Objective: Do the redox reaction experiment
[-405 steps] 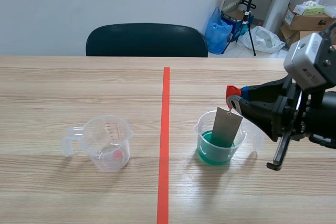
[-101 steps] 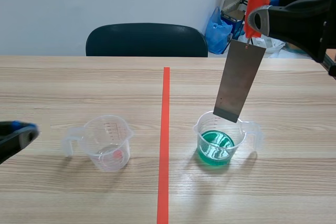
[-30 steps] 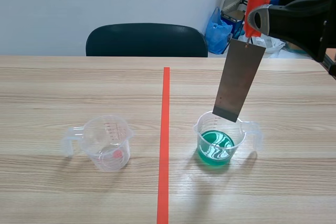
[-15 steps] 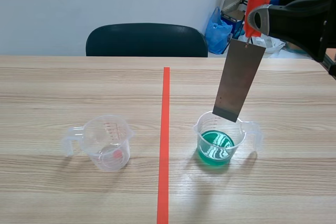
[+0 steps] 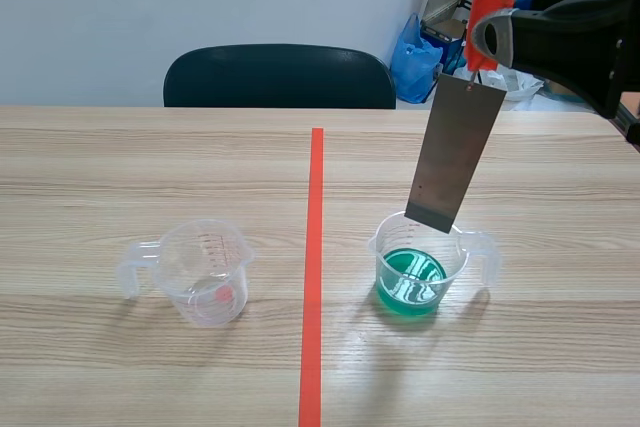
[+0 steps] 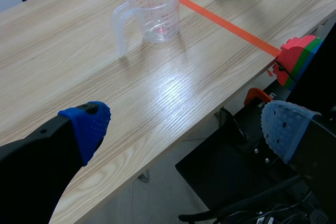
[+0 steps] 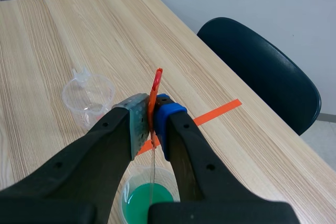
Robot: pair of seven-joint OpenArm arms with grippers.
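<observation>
Right end effector (image 7: 151, 116): clenched on a thin orange-red tab (image 7: 156, 85) and raised high above the wooden table (image 5: 150, 157). My right wrist camera shows the pinch itself, with one grey pad and one blue pad pressed against the tab's two faces.
Flat grey metal plate (image 5: 455, 162): a rectangular strip hanging below the tab, slightly tilted. The scene camera shows its broad face. The right wrist camera gives me just a thin line dropping toward the green liquid.
Plate position: its lower edge is over the mouth of the clear plastic beaker of green liquid (image 5: 415, 272), above the liquid's surface. I cannot tell whether it touches the rim.
Green beaker: the liquid fills its lower part, and its handle points away from the orange-red tape line (image 5: 314, 247).
Second clear plastic beaker (image 5: 205, 272): it stands on the other side of the tape line and carries a red printed scale. I cannot tell whether the reddish spot low inside is print or contents.
Left end effector (image 6: 186, 129): released, its blue dotted pads wide apart. Only the left wrist camera shows it. It hangs past the table's near edge, with both beakers well ahead.
Dark chair (image 5: 280, 75): behind the table's far edge.
</observation>
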